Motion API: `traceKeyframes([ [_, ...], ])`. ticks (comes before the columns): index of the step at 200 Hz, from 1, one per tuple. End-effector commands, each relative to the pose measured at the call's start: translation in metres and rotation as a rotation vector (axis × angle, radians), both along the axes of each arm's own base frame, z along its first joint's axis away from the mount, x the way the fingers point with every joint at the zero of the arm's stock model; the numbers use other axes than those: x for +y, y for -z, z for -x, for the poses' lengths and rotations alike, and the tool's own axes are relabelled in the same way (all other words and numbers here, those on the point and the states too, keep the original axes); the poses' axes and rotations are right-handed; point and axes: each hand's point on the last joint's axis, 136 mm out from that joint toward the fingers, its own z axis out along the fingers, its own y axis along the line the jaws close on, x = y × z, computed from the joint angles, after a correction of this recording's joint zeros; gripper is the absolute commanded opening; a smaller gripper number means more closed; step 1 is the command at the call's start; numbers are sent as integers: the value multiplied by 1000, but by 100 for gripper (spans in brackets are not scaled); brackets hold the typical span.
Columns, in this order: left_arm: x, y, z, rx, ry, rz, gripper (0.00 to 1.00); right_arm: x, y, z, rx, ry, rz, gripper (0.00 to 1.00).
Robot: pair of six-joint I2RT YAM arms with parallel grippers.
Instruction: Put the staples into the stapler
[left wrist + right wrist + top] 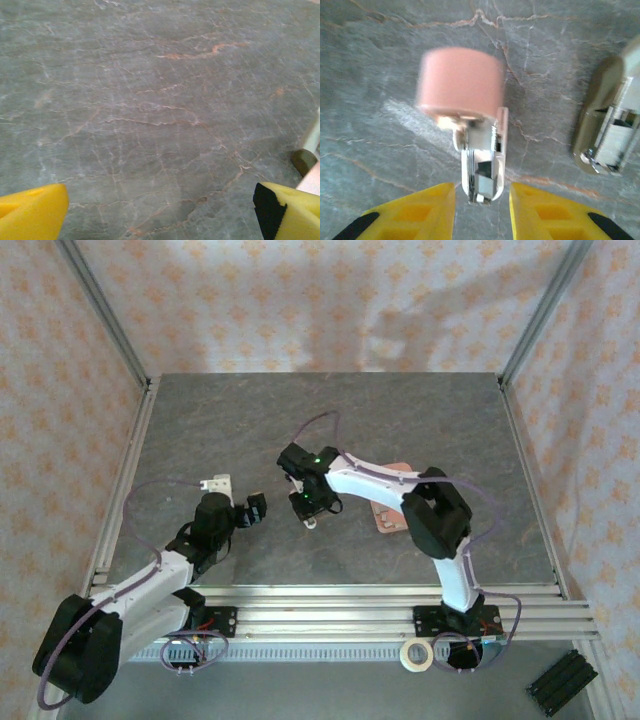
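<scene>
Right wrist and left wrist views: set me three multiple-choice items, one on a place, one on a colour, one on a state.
1. Where does the metal end of the pink stapler lie?
A. Between the two fingers of the right gripper
B. On top of the other stapler
C. Inside a cardboard box

2. What colour is the other stapler lying beside it?
A. Bright blue
B. Olive-green
C. Black

3. How does the left gripper stand?
A. Shut on a stapler
B. Shut on nothing
C. Open, with nothing between its fingers

Answers: 1 A, since the right wrist view shows the magazine reaching in between the yellow fingers; 2 B, since its shell is a dull olive-green; 3 C, since the left wrist view shows the yellow fingers far apart with bare table between them.
</scene>
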Motion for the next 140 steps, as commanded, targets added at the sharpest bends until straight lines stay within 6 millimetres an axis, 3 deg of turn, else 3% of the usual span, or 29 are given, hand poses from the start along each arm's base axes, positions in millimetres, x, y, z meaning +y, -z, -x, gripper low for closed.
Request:
traceKeyframes([
  [1, -21, -17, -10, -48, 103, 50, 95, -6, -35, -15, -82, 89, -111, 35],
  [33, -49, -22, -17, -53, 222, 123, 94, -26, -39, -19, -84, 175, -165, 35],
  [81, -80, -24, -33, -36, 341, 195, 93, -42, -26, -11, -48, 245, -183, 34],
  [113, -94, -23, -45, -29, 396, 196, 92, -44, -19, -8, -10, 288, -230, 32],
  [140, -100, -24, -55, -22, 414, 201, 92, -32, -14, -5, 42, 296, -288, 30],
])
